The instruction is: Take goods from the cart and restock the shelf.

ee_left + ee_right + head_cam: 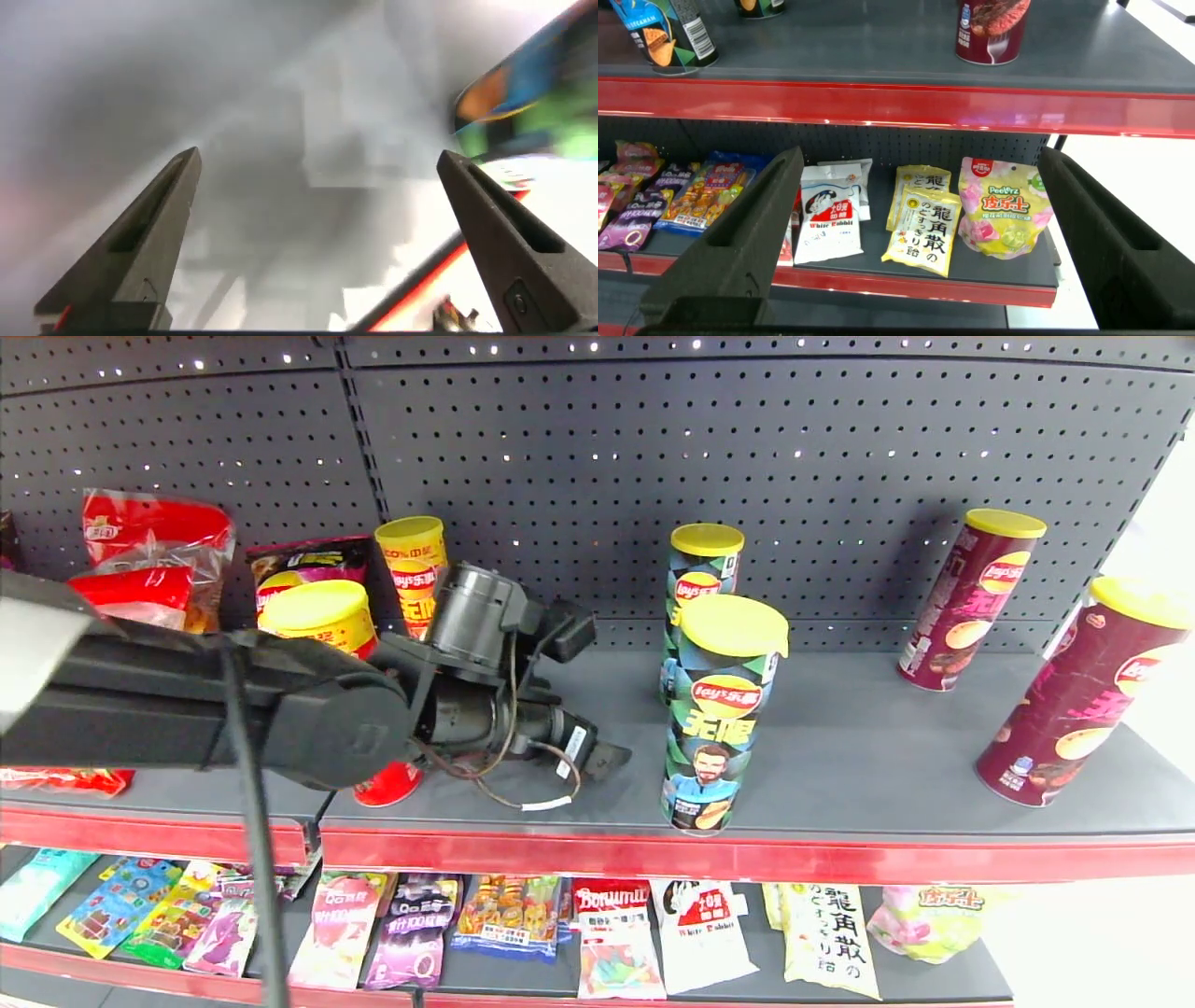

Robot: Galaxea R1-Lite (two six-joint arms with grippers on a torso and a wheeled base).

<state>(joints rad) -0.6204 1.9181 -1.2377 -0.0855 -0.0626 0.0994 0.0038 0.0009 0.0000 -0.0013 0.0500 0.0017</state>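
- Left gripper (pixel 320 157): jaws spread wide, holding nothing, low over the shelf (pixel 840 756), just left of the near green can (pixel 714 709).
- A blurred colourful shape at its side is probably that can.
- Right gripper (pixel 920 154): wide, empty, facing snack bags (pixel 924 224) on the lower shelf (pixel 971 283).
- A maroon can (pixel 1083 695) stands near right.

My left pincer (pixel 320 157) is matt black plastic, faintly grainy. The shelf (pixel 840 756) looks like matt grey painted metal, glossy red along its front edge. The chip cans (pixel 714 747) are glossy print with smooth yellow plastic lids (pixel 733 623); the snack bags (pixel 616 933) are shiny film.
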